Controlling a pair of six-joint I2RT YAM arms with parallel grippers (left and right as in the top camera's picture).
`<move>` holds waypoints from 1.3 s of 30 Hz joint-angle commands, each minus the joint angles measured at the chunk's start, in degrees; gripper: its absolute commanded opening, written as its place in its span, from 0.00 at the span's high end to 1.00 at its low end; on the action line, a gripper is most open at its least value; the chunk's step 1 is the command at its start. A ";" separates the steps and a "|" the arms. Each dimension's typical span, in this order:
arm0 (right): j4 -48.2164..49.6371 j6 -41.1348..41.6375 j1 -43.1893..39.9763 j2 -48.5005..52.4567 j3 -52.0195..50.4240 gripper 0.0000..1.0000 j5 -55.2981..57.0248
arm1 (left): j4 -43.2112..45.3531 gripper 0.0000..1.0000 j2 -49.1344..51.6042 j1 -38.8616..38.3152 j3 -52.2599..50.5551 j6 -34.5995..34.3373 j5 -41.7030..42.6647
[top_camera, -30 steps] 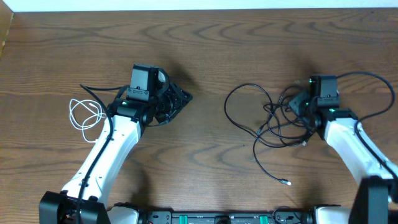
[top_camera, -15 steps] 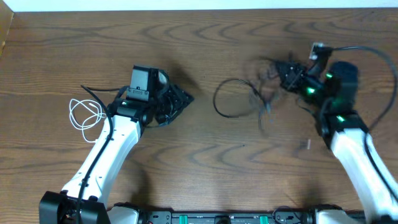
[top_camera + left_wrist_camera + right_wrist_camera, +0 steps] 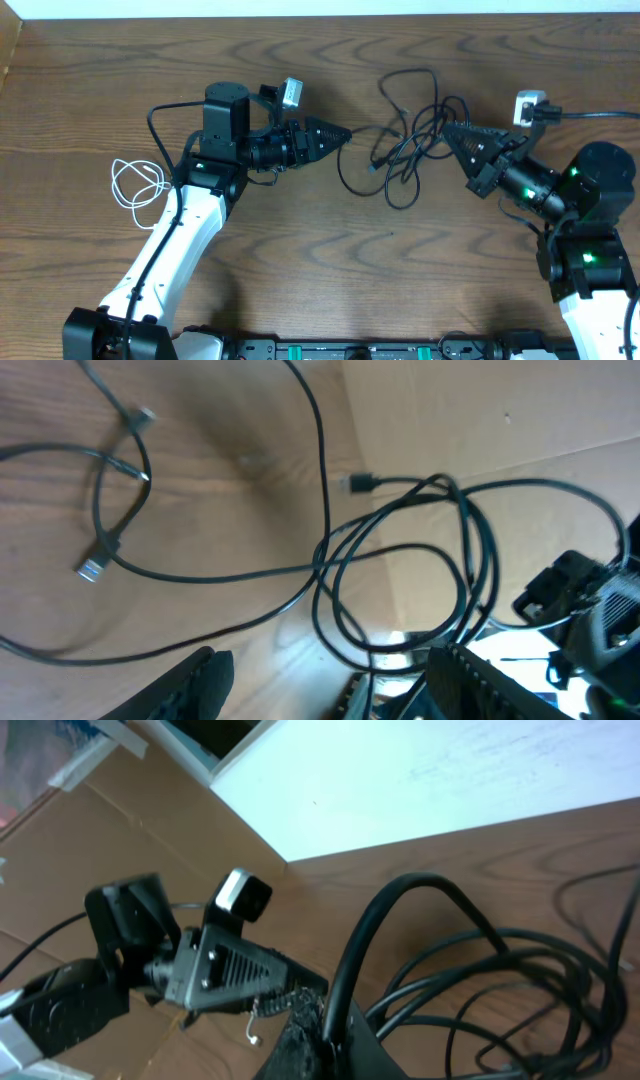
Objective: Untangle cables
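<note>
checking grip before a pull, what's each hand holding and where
The right hand pinches a black cable at a loop mid-length, in the tangle. The left hand is open, holding nothing.

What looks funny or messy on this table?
The black cords are one tangled bunch right of the middle, looped over each other, with the right end effector shut on them. The white cord lies alone on the left, loosely coiled. Nothing looks broken.
</note>
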 commanded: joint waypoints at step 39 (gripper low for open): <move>-37.81 -4.50 0.44 1.55 30.29 0.99 17.03 | -1.40 0.07 -0.59 -10.34 0.44 -1.77 -8.87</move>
